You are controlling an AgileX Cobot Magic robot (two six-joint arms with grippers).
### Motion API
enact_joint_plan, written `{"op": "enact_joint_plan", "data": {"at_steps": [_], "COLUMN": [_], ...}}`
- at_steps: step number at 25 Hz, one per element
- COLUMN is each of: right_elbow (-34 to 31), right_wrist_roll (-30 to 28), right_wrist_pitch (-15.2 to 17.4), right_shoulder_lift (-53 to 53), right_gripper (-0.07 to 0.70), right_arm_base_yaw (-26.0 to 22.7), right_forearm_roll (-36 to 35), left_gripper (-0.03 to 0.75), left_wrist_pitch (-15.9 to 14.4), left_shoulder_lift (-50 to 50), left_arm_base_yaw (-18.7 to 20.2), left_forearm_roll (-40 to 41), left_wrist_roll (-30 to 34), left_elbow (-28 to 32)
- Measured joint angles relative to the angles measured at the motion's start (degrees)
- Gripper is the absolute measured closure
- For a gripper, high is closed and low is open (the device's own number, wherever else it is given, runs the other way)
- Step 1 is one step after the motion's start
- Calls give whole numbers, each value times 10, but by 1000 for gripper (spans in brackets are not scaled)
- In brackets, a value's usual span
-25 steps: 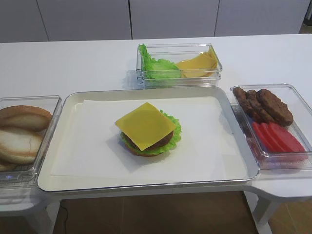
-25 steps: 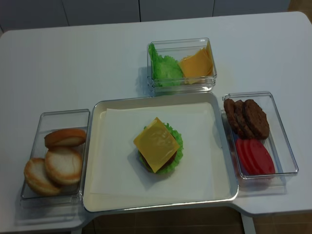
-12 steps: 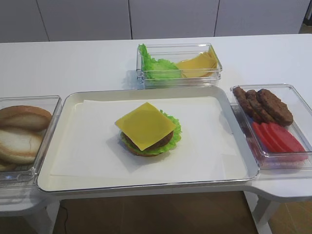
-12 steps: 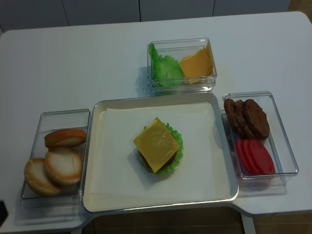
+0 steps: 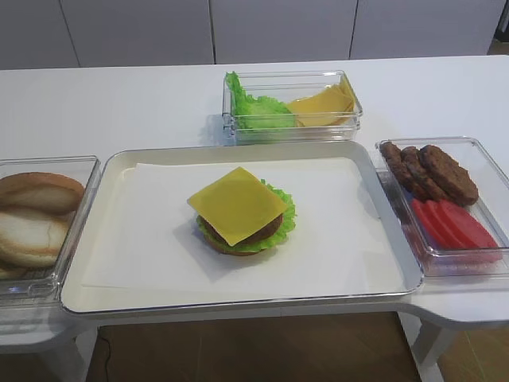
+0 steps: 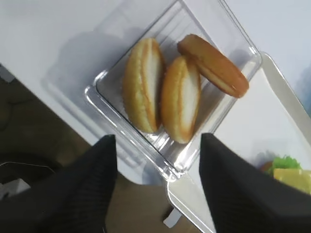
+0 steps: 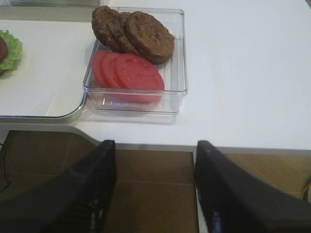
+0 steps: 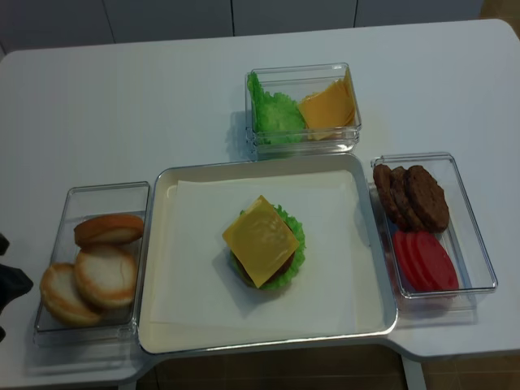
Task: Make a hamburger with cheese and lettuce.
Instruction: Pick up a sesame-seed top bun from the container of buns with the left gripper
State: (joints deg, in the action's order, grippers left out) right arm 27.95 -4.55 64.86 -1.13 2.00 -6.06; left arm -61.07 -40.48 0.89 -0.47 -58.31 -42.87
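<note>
Left gripper (image 6: pixel 158 182) and right gripper (image 7: pixel 154 187) both spread, empty. Risk: a top bun (image 6: pixel 213 64) lowered off-centre could slide the cheese (image 5: pixel 237 204) off the hamburger (image 5: pixel 242 219).

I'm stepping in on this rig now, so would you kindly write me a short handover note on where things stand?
Left gripper: jaws open, empty, above the bun container.
Right gripper: jaws open, empty, off the table edge near the patty and tomato container.
The hamburger sits mid-tray: bottom bun, lettuce, patty, cheese on top.
Done: cheese and lettuce are on.
Left: no top bun yet; three bun pieces wait in the left container.
</note>
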Motion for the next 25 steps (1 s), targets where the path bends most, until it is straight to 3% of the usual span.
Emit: {"op": "enact_joint_plan", "data": {"at_steps": [6,13,20,25], "right_elbow": [0,0,0,0], "right_wrist_roll": [0,0,0,0], "right_wrist_pitch": [0,0,0,0], "right_shoulder_lift": [0,0,0,0], "right_gripper": [238,239,239,239], "right_arm_base_yaw": [0,0,0,0], "right_forearm_roll": [0,0,0,0], "left_gripper": [310,310,310,310], "left_wrist_pitch": [9,46,61,68], "left_shoulder_lift": [-65,-164,-225,-240], "left_arm_base_yaw": [0,0,-3,-25], "left_forearm_roll": [24,14,11,5], "left_wrist_roll": [-41,-42,-43,-25], "left_elbow": [-1,-1,-1,-1]}}
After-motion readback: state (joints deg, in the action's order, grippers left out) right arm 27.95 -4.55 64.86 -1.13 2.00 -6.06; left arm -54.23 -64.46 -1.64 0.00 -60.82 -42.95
